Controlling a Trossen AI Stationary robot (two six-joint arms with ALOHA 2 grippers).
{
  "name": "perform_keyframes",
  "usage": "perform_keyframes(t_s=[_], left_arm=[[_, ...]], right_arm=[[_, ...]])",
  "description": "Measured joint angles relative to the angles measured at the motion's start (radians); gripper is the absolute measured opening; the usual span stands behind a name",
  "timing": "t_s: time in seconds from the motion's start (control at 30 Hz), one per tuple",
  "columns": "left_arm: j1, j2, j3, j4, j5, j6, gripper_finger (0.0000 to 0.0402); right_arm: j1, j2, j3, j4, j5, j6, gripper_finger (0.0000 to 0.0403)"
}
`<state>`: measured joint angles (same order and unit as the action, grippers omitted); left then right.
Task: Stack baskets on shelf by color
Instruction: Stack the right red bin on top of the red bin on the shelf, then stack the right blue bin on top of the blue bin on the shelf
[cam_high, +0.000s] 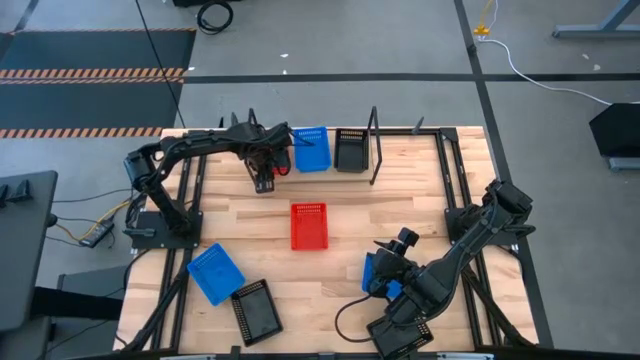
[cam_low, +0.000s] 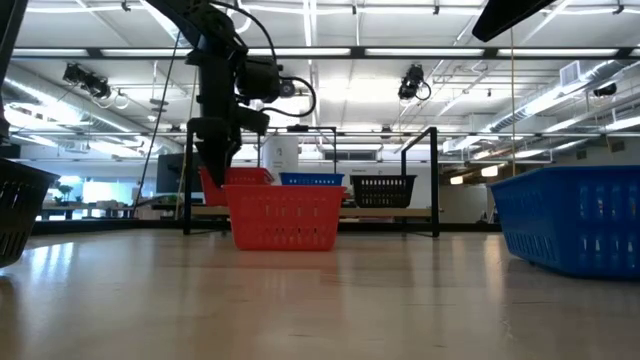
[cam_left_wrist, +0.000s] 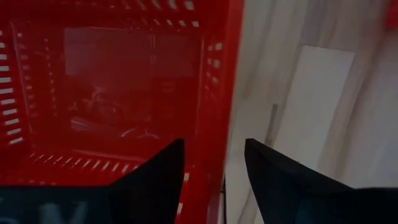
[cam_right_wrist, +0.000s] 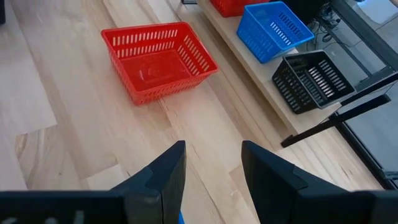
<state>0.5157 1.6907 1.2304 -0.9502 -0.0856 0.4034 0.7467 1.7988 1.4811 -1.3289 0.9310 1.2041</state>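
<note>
I see the table (cam_high: 400, 200) with the shelf (cam_high: 350, 172) at its far edge. I count three blue baskets (cam_high: 311, 148), three black (cam_high: 350, 148), two red (cam_high: 309, 225). My left tool (cam_left_wrist: 211, 168) hangs apart over the shelf's red basket (cam_left_wrist: 124, 93). My right tool (cam_right_wrist: 211, 165) waits apart.

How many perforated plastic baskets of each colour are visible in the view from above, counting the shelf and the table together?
Red perforated plastic baskets: 2
Blue perforated plastic baskets: 3
Black perforated plastic baskets: 3
Total: 8 visible; any basket nested inside another would not show.
</note>
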Motion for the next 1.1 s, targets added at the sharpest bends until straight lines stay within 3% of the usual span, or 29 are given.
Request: perform_keyframes(t_s=[0.3,0.6,0.93,1.0,1.1], left_arm=[[-0.053,-0.033,0.001,-0.008,-0.004,-0.027,0.0175],[-0.104,-0.133,0.001,-0.008,-0.079,-0.036,0.0176],[-0.168,-0.236,0.001,0.008,-0.076,-0.176,0.0172],[-0.193,-0.240,0.001,0.035,-0.075,-0.240,0.0172],[-0.239,-0.241,0.001,0.084,-0.075,-0.323,0.0172]], right_arm=[[0.000,0.000,0.000,0.000,0.001,0.001,0.0163],[-0.004,0.000,0.000,0.008,0.003,0.001,0.0163],[-0.017,0.000,0.000,0.012,-0.002,0.002,0.0163],[-0.034,0.000,0.000,0.013,-0.056,0.018,0.0163],[-0.078,0.000,0.000,0.009,-0.254,0.026,0.0163]])
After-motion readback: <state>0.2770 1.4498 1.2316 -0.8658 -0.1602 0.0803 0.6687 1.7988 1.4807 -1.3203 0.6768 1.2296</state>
